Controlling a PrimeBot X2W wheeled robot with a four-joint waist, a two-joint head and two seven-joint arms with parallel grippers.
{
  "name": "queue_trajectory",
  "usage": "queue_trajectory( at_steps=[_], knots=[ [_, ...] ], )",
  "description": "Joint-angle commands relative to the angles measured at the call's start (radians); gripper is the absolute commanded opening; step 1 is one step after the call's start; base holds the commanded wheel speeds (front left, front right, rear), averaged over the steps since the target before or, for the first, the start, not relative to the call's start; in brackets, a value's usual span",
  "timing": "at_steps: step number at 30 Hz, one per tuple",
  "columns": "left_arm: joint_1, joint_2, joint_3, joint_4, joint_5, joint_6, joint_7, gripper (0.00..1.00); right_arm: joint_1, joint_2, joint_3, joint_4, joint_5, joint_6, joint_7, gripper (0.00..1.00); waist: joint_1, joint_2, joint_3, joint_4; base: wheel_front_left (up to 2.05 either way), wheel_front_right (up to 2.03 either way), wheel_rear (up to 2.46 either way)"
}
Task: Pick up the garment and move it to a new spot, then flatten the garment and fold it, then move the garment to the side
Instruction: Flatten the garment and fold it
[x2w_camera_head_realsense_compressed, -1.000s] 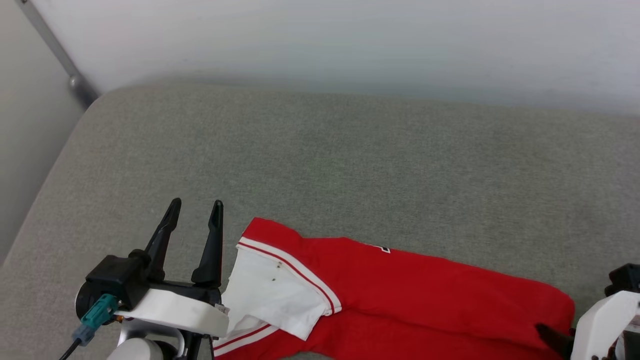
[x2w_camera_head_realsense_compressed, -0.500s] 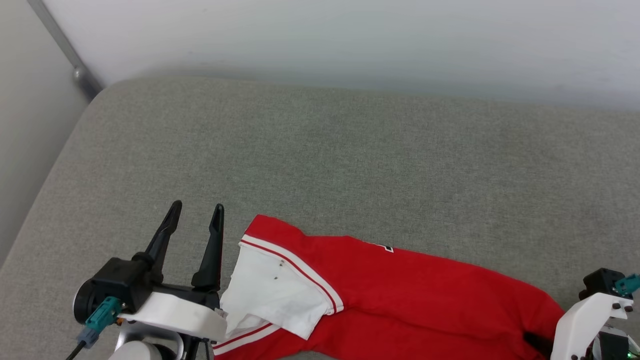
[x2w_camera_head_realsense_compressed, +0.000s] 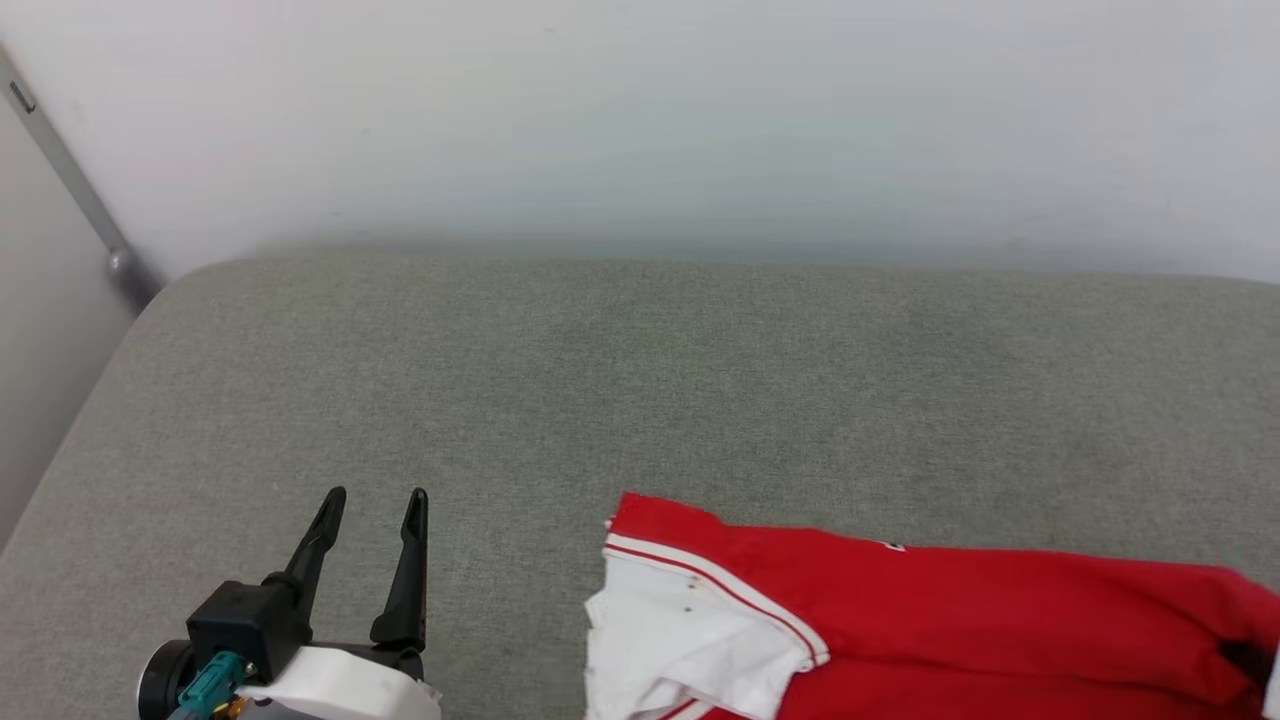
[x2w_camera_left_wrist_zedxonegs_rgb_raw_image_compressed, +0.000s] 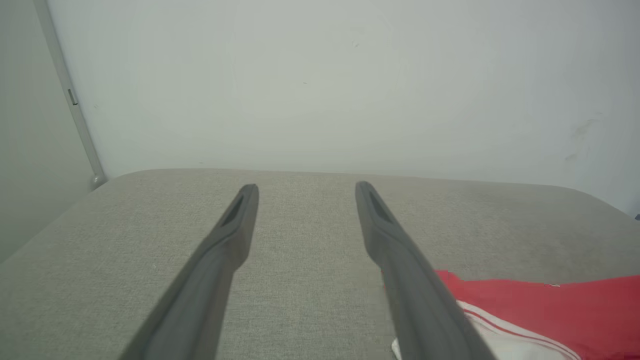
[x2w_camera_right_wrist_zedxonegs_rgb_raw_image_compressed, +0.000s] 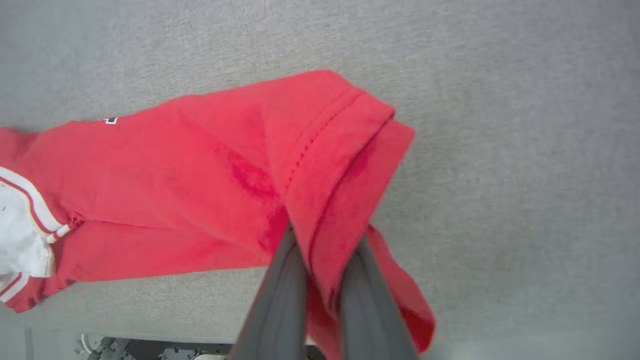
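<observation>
1. The garment (x2w_camera_head_realsense_compressed: 930, 620) lies on the cushion (x2w_camera_head_realsense_compressed: 640, 380), in the lower right of the head view.
2. The right gripper (x2w_camera_right_wrist_zedxonegs_rgb_raw_image_compressed: 324, 250) is closed on a fold of the red hem. The left gripper (x2w_camera_head_realsense_compressed: 377, 495), at the lower left, is open and empty, away from the white sleeve.
3. The pinch takes only a narrow fold, so I think the cloth may slip out during a lift.
4. With one hold only, the sleeve end may drag and the garment may twist.
5. The garment is near the cushion's front edge and could slide off.
</observation>
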Motion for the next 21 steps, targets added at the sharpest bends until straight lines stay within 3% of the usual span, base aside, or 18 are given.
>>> queue_trajectory(
  at_steps=[1,6,11,17,21],
  knots=[
    [0.007,0.0,-0.001,0.0,-0.002,0.005,-0.002,1.0,-0.001,0.001,-0.04,-0.016,-0.019,0.0,0.023,0.0,0.0,-0.0001,-0.005,-0.008,0.0,0.0,0.0],
    [0.014,-0.007,-0.001,0.005,-0.007,0.006,-0.004,1.0,-0.015,0.03,-0.109,-0.052,-0.055,0.0,0.092,0.0,0.0,-0.0001,-0.009,-0.022,0.0,0.0,0.0],
    [0.01,-0.011,-0.007,0.007,-0.007,0.002,-0.005,1.0,-0.042,0.144,-0.097,-0.08,0.005,0.0,0.189,0.0,0.0,-0.0001,-0.009,-0.029,0.0,0.0,0.0],
    [-0.02,-0.017,-0.021,0.009,-0.005,-0.009,0.007,1.0,-0.057,0.199,0.018,-0.05,0.171,0.0,0.209,0.0,0.0,-0.0001,0.01,-0.013,0.0,0.0,0.0],
    [-0.036,-0.027,-0.036,0.016,-0.004,-0.016,0.011,1.0,-0.082,0.202,0.154,0.034,0.34,0.0,0.132,0.0,0.0,-0.0001,0.021,0.003,0.0,0.0,0.0]
  ],
)
